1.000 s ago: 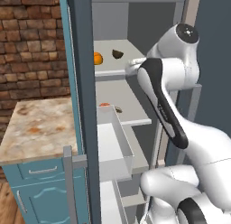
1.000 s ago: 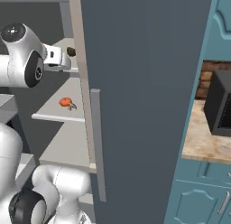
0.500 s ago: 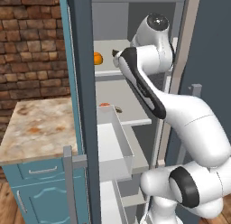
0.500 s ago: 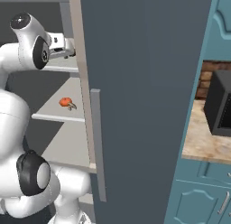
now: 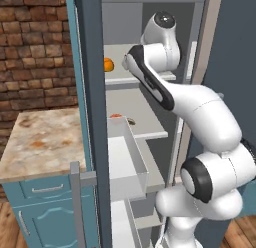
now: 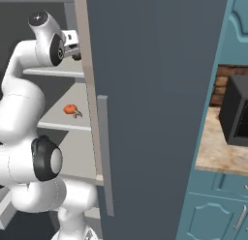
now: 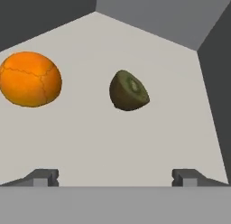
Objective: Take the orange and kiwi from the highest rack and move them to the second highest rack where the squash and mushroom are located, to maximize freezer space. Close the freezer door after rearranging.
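The jaws (image 7: 115,177) stand spread wide and empty, touching nothing, their two tips framing bare shelf floor on the highest rack (image 7: 149,142). Just beyond them lies the kiwi (image 7: 129,90), a cut half, roughly centred between the tips, which suggests it is the first pick; the orange (image 7: 30,79) sits apart from it toward the left tip. Both fruits rest loose on the rack, well clear of each other, so one can likely be taken without nudging the other. Below, the second highest rack (image 5: 145,123) carries the squash (image 6: 70,109) with a small brownish piece beside it, probably the mushroom (image 5: 131,121). The freezer door (image 6: 155,98) hangs open.
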You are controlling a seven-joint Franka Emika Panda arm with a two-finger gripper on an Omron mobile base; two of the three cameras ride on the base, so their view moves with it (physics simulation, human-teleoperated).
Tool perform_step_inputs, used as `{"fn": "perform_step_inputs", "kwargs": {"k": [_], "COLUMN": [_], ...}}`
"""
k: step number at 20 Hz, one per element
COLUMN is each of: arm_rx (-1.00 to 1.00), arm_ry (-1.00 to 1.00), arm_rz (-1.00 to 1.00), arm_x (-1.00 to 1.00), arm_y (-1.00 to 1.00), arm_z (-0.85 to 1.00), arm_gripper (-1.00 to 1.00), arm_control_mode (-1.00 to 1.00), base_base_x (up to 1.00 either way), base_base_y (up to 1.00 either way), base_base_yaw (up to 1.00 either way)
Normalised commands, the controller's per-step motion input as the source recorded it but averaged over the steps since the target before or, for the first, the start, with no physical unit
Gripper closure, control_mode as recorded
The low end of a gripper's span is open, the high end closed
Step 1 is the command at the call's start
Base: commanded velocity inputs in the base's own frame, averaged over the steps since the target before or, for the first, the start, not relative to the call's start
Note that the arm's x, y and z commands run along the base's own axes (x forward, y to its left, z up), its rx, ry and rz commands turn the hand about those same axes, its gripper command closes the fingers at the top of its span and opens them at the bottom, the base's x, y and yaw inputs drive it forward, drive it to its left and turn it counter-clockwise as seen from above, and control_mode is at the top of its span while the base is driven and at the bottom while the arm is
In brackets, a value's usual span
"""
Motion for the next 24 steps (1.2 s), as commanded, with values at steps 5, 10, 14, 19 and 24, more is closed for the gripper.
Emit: {"fn": "perform_step_inputs", "kwargs": {"k": [5, 10, 14, 19, 24], "arm_rx": [-0.03, -0.01, -0.01, 0.0, 0.0], "arm_ry": [0.0, 0.01, 0.04, 0.06, 0.06], "arm_rz": [0.07, 0.04, 0.02, 0.0, 0.0], "arm_x": [0.52, 0.62, 0.64, 0.41, 0.12], "arm_y": [0.0, 0.08, 0.17, 0.09, 0.03], "arm_z": [-0.23, -0.08, 0.0, -0.1, -0.24], "arm_gripper": [-1.0, -1.0, -1.0, -1.0, 1.0], "arm_control_mode": [-1.0, -1.0, -1.0, -1.0, -1.0], "base_base_x": [0.0, 0.0, 0.0, 0.0, 0.0], "base_base_y": [0.0, 0.0, 0.0, 0.0, 0.0], "base_base_yaw": [0.0, 0.0, 0.0, 0.0, 0.0]}}
